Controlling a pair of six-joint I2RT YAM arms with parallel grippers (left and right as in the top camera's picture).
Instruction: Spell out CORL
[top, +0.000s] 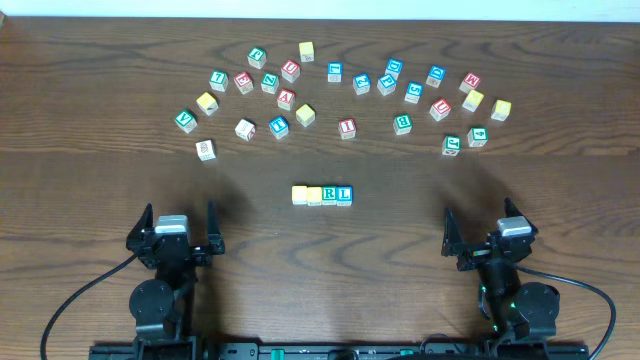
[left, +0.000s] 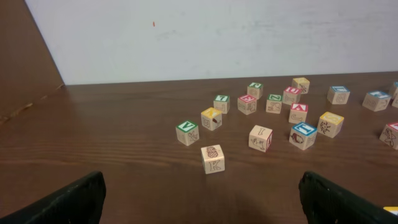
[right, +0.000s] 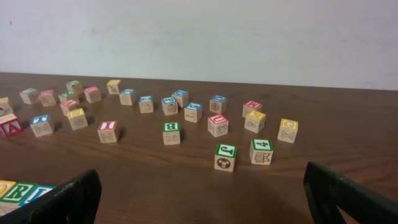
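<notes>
While both arms are raised at the near edge, you've got the CORL row (top: 322, 194) out ahead and squarely between them on the tabletop (top: 100, 200). The left pincer (top: 180, 212) is spread wide and empty, and so is the right pincer (top: 478, 222). The row's long axis runs side to side, cubes touching: two yellow tops, green R (top: 331, 194), then blue L (top: 345, 194) toward your right arm. Neither arm looks clearly nearer. My read is that the word's laid, though the yellow letters are too small to confirm.
</notes>
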